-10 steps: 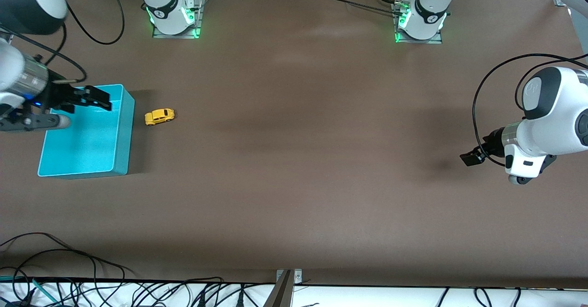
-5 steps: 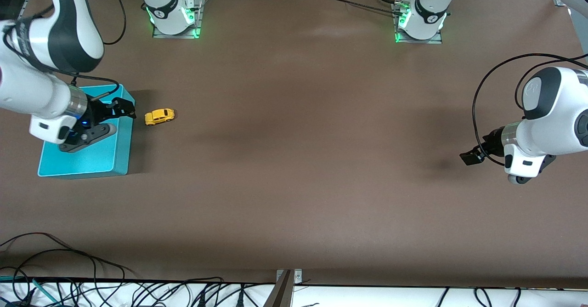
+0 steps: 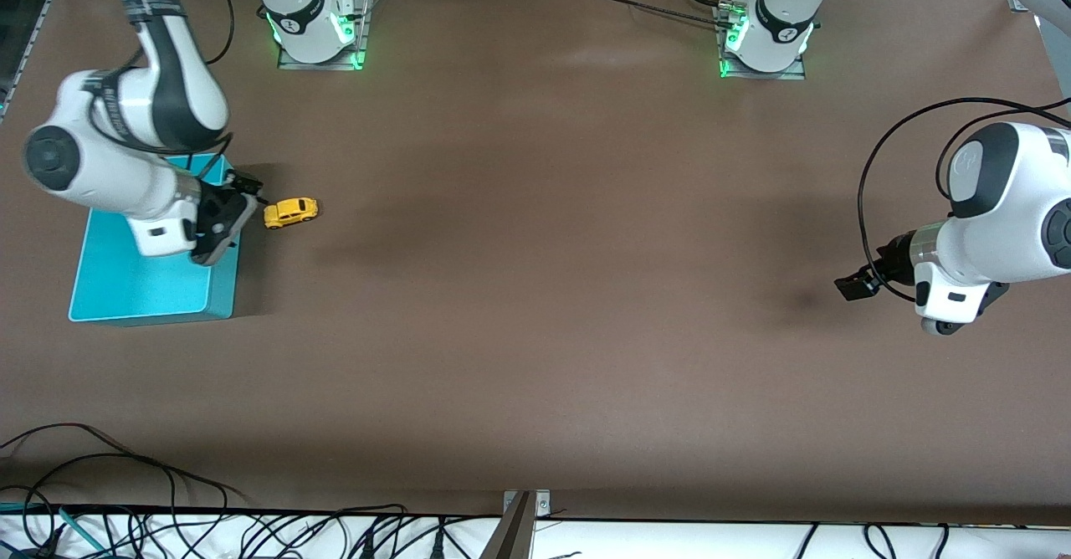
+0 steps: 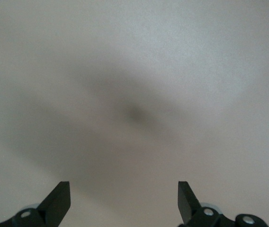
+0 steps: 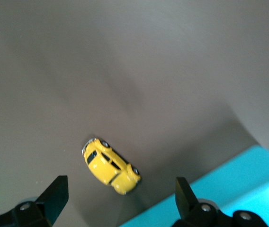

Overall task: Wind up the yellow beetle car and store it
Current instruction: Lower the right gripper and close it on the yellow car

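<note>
The yellow beetle car (image 3: 290, 212) stands on the brown table beside the turquoise bin (image 3: 125, 283), on the bin's side that faces the table's middle. My right gripper (image 3: 249, 189) is open and empty, over the bin's edge next to the car. In the right wrist view the car (image 5: 110, 166) lies just ahead of the right gripper (image 5: 120, 196), between its spread fingertips (image 5: 56, 193), with the bin's corner (image 5: 229, 189) alongside. My left gripper (image 3: 854, 285) waits open and empty over bare table at the left arm's end; in its own view the left gripper (image 4: 123, 196) shows only the table.
The two arm bases (image 3: 316, 23) (image 3: 766, 36) stand along the table's edge farthest from the front camera. Cables (image 3: 125, 492) lie along the edge nearest the camera. The brown table (image 3: 544, 249) spreads wide between the car and the left gripper.
My right arm has swung from over the bin toward the car, and its gripper is now at the bin's edge beside the car. The car and the left arm have hardly moved.
</note>
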Controlling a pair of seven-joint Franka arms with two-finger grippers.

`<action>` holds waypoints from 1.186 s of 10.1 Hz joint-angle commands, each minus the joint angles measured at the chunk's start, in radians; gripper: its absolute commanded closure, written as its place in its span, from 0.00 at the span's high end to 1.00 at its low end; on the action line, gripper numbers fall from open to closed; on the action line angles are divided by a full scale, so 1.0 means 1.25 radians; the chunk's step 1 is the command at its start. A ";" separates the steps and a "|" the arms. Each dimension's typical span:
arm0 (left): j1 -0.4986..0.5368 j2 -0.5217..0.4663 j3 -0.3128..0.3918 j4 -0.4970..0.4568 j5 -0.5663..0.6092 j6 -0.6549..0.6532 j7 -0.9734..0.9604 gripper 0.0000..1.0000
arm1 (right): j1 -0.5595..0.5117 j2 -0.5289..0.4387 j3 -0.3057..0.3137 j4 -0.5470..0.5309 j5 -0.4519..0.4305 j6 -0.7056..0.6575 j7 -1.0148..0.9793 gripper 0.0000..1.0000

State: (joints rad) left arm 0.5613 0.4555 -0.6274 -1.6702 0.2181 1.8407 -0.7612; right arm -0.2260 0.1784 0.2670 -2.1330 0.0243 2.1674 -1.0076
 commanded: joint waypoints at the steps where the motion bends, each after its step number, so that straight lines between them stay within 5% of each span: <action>1: -0.005 0.003 0.001 0.013 -0.019 -0.022 0.013 1.00 | -0.041 -0.056 0.057 -0.110 -0.005 0.083 -0.072 1.00; 7: -0.011 0.004 0.001 0.013 -0.017 -0.022 0.011 1.00 | -0.131 -0.059 0.092 -0.250 -0.006 0.293 -0.368 1.00; 12: -0.012 0.005 0.001 0.013 -0.015 -0.022 0.011 1.00 | -0.139 -0.004 0.108 -0.365 -0.007 0.486 -0.425 1.00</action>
State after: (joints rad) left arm 0.5501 0.4576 -0.6277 -1.6702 0.2181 1.8333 -0.7612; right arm -0.3785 0.1732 0.3728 -2.5344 0.0205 2.7062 -1.5147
